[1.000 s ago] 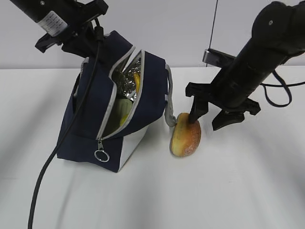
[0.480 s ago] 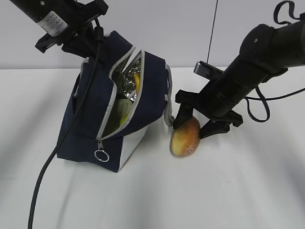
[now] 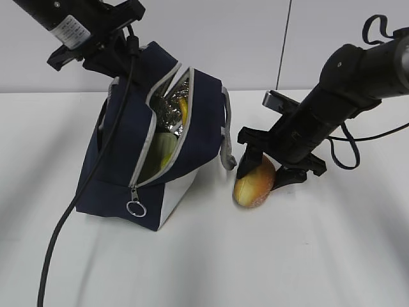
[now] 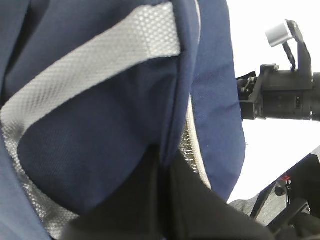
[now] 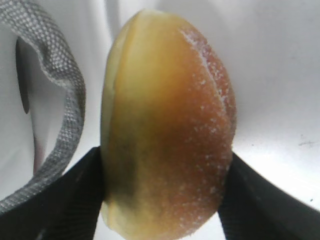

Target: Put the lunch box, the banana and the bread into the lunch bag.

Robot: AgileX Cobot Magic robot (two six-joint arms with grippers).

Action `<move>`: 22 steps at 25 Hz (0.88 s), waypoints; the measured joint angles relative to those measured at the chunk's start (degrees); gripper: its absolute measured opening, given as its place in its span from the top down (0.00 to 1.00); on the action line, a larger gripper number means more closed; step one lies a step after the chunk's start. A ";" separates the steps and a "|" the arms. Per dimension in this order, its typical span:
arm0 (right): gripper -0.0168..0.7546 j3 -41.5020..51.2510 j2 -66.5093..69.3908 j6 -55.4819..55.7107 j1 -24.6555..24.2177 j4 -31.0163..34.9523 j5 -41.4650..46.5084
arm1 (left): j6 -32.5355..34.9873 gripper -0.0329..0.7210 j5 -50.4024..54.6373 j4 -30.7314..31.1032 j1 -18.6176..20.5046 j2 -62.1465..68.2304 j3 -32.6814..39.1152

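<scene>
The navy lunch bag point(image 3: 121, 166) stands tilted with its zipper open, showing silver lining. Inside it I see the yellow banana point(image 3: 184, 109) and the pale green lunch box point(image 3: 163, 148). My left gripper point(image 3: 118, 61) is shut on the bag's top edge, and in the left wrist view the navy fabric point(image 4: 100, 125) is pinched in the left gripper point(image 4: 167, 162). The orange-brown bread point(image 3: 254, 182) sits on its edge on the table right of the bag. My right gripper point(image 3: 263, 176) straddles it, and in the right wrist view both fingers press the sides of the bread point(image 5: 170, 135).
The bag's grey webbing handle point(image 3: 227, 137) hangs just left of the bread, close to the right gripper's left finger point(image 5: 75, 200). A black cable point(image 3: 70, 217) runs from the left arm down across the bag's front. The zipper's ring pull point(image 3: 136, 208) dangles low.
My right gripper has come down and swung round the bread, from one finger touching its top to both fingers against its sides. The bread shifted slightly right. Left arm and bag are unmoved.
</scene>
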 joint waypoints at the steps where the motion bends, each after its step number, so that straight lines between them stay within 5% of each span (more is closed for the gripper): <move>1: 0.36 -0.09 0.00 0.00 0.00 0.00 0.00 | 0.00 0.96 0.00 0.00 0.00 0.00 0.00; 9: 0.47 -1.49 0.24 -0.59 0.00 -1.52 2.56 | 0.00 0.96 0.00 0.00 0.00 0.00 0.00; 18: 0.48 -17.27 -1.31 3.51 -0.36 -23.12 19.96 | 0.00 0.96 0.00 0.00 0.00 0.00 0.00; 22: 0.48 -29.16 -2.16 4.14 -0.48 -27.01 25.56 | 0.00 0.96 0.00 0.00 0.00 0.00 0.00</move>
